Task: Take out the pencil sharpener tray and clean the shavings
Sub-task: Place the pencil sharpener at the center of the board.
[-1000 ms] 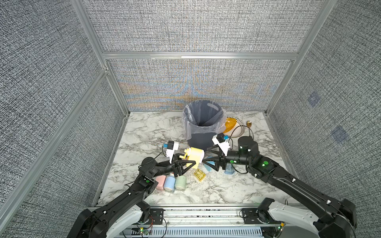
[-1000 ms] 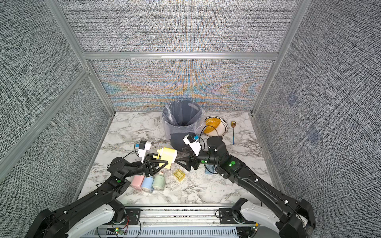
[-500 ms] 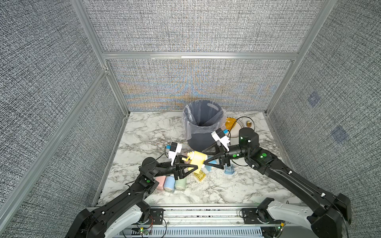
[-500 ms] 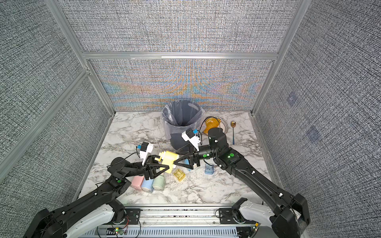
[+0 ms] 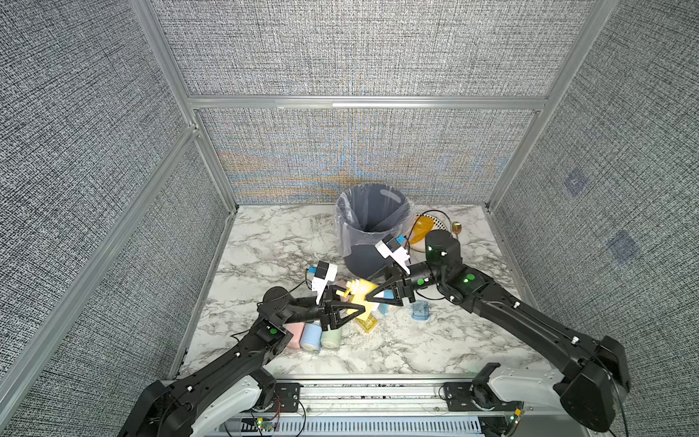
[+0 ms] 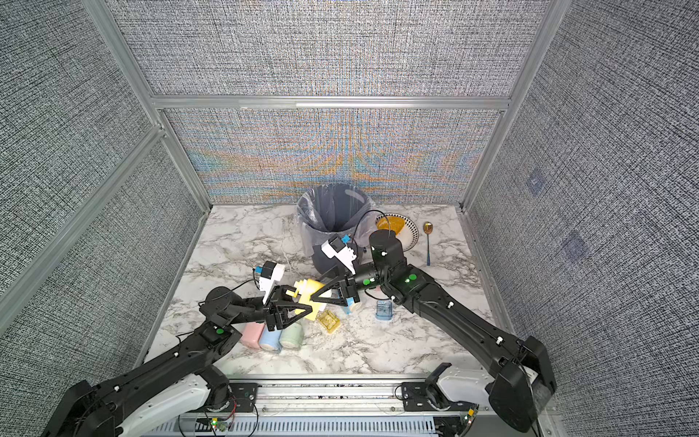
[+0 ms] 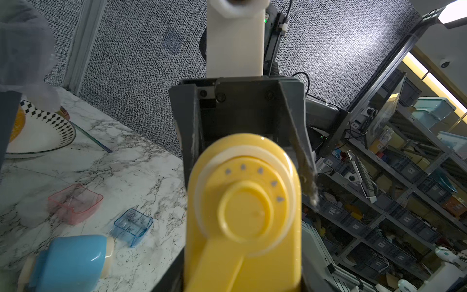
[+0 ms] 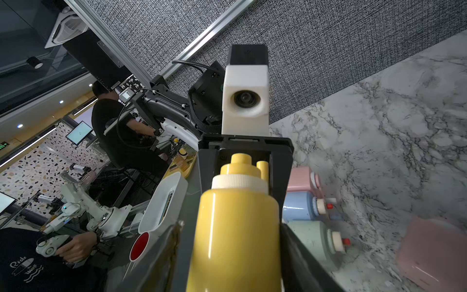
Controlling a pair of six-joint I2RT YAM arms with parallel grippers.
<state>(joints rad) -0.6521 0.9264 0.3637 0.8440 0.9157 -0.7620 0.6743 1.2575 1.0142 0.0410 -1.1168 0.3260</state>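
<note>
While the left claw (image 5: 357, 308) clamps the yellow sharpener (image 5: 362, 290) by its crank end (clear of the tabletop (image 5: 272, 242)), the right claw (image 5: 370, 293) pinches its body; the yellow tray (image 5: 367, 324) lies just beneath.

Both top views are bright, evenly lit from overhead. Glare streaks the rail (image 5: 363, 103) at the back, and the woven back wall (image 5: 359, 159) shimmers with false orange and blue bands. Shadows on the marble table (image 5: 272, 242) are soft and faint. Frame posts (image 5: 162, 56) bow slightly toward the picture edges. In the left wrist view the yellow sharpener (image 7: 242, 215) is close and soft, and a lamp (image 7: 454, 12) burns out white. In the right wrist view the yellow sharpener carries pale streaks of shine, a pink box (image 8: 434, 252) is blurred, and the room behind (image 8: 50, 151) is dim.
</note>
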